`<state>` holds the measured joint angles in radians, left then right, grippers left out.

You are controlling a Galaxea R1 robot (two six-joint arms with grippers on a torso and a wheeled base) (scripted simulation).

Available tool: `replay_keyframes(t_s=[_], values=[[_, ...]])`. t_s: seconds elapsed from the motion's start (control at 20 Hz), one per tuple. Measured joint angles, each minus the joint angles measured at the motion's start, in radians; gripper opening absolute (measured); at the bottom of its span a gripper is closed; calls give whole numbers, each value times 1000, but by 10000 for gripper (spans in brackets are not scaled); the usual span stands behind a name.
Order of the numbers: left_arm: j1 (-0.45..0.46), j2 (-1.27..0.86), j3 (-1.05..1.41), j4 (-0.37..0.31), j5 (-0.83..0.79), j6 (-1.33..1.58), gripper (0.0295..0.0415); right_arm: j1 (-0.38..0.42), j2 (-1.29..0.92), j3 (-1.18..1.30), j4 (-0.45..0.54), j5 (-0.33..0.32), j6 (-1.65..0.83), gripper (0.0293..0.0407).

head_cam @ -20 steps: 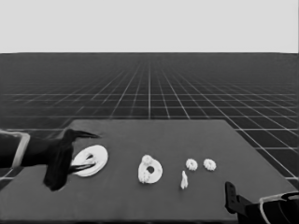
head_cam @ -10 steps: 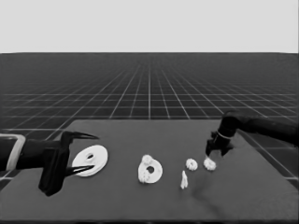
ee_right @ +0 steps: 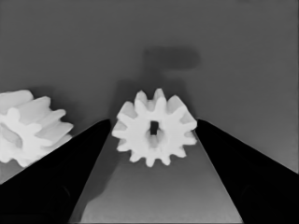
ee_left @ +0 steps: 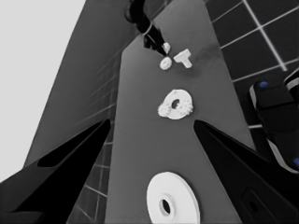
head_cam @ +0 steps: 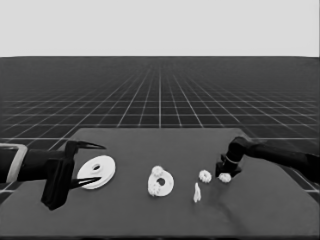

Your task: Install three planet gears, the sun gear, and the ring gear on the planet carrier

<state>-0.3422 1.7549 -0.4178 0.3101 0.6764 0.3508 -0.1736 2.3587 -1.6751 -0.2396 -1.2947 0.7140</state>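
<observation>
Moved: right gripper [head_cam: 224, 175] has swung in from the table's right and dropped from above the far-right gears down onto the rightmost gear [head_cam: 225, 177]; half a second ago it was higher and farther back.
Right gripper state: fingers parted, straddling that gear [ee_right: 155, 128] with a sliver of gap on either side; nothing is clamped yet, as far as the wrist view shows.
Neighbouring gear: a second loose gear [head_cam: 205, 175] lies just left of the targeted one, close to one finger but apart from it.
Left gripper: left gripper [head_cam: 86, 165] waits over the table's left end, fingers spread wide above and below the larger round part [head_cam: 97, 171]; it holds nothing.
Smaller round part: smaller round part [head_cam: 161, 184] lies mid-table, with what look like two gears [head_cam: 158, 171] already sitting on it, one at its far rim and one at its near-left rim.
Thin white piece: thin white piece [head_cam: 197, 192] stands near the front, between the smaller round part and the loose gears.
Meaning for the task: judged from this layout, two gears are seated, two remain loose, and the larger round part is untouched; the step in hand is picking up the third gear.
Next call: closing squarely on the teeth without nudging the neighbouring gear.
</observation>
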Motion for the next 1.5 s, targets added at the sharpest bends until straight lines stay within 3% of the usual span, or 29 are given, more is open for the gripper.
replay_keyframes(t_s=[0.1,0.2,0.6,0.65,0.75,1.1,1.15,1.2,1.3,1.5], values=[[0,0,0,0,0,0,385,-1,1,-2,-1,2,-1,385],[0,0,0,0,0,0,385,-2,1,-3,-1,2,-1,314],[0,0,0,0,0,0,385,-2,1,-3,-1,2,-1,312],[0,0,0,0,0,0,385,60,-39,81,36,-63,29,312],[0,0,0,0,0,0,385,147,-66,130,86,-122,44,312],[0,0,0,0,0,0,385,189,-71,140,115,-152,45,312],[0,0,0,0,0,0,385,185,8,333,65,-191,403,312],[0,0,0,0,0,0,385,181,193,381,51,-223,588,313],[0,0,0,0,0,0,385,178,416,290,50,-242,681,313],[0,0,0,0,0,0,385,177,518,199,52,-245,689,313]])
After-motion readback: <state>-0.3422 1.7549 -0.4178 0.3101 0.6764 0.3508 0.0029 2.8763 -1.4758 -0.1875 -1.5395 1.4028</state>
